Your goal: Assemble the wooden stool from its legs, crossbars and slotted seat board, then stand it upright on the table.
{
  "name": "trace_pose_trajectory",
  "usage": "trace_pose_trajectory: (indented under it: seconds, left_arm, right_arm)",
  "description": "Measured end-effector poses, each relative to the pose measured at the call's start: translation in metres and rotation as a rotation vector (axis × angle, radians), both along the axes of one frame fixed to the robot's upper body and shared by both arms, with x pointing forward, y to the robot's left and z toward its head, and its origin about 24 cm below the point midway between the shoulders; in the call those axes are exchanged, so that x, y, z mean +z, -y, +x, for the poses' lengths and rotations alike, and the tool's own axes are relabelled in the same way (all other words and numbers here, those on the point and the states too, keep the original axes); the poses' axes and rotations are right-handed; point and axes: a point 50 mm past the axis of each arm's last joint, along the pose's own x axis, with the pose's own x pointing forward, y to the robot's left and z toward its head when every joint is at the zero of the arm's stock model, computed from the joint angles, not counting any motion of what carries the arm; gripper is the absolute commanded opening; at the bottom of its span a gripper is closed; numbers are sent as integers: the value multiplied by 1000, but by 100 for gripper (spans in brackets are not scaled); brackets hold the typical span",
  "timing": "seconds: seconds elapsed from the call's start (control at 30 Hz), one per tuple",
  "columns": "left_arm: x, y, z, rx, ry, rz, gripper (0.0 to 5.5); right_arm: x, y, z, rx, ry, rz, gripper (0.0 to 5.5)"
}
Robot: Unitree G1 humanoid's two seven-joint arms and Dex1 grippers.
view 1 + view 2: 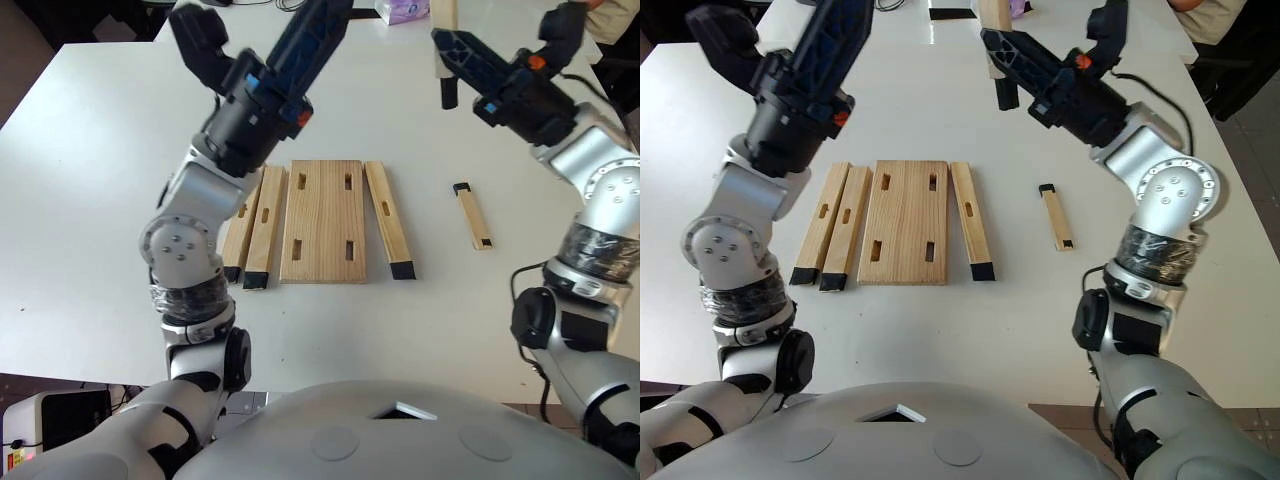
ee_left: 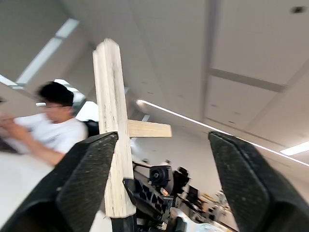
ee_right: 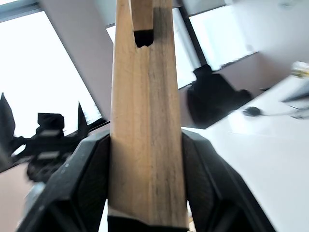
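The slotted seat board lies flat at the table's middle. Two legs rest side by side against its left edge, and a third leg lies along its right edge. A short crossbar lies alone farther right. My right gripper is raised over the far right of the table, shut on a fourth leg held upright with its black foot down; a crossbar sticks out of it near the top. My left gripper is lifted above the left legs, open and holding nothing.
The white table has bare room on the left and along the front edge. A tissue box stands at the far edge. The raised left arm hangs over the two left legs.
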Motion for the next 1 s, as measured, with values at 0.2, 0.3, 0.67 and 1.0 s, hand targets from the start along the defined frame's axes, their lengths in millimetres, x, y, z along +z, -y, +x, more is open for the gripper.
trace_pose_trajectory:
  seconds: [0.2,0.3,0.67,1.0]
  left_arm:
    - [18,-11,-7,-100,62,100,391]
    - [15,-13,-6,-139,64,166,391]
    - [9,-10,-4,-216,99,262,391]
    - [9,-11,-7,-246,133,286,391]
  right_arm:
    - [12,6,-15,192,101,-80,203]
    - [9,-5,-19,289,106,-116,203]
    - [3,-27,-27,449,127,-164,203]
    - [-16,-21,-34,449,67,-213,203]
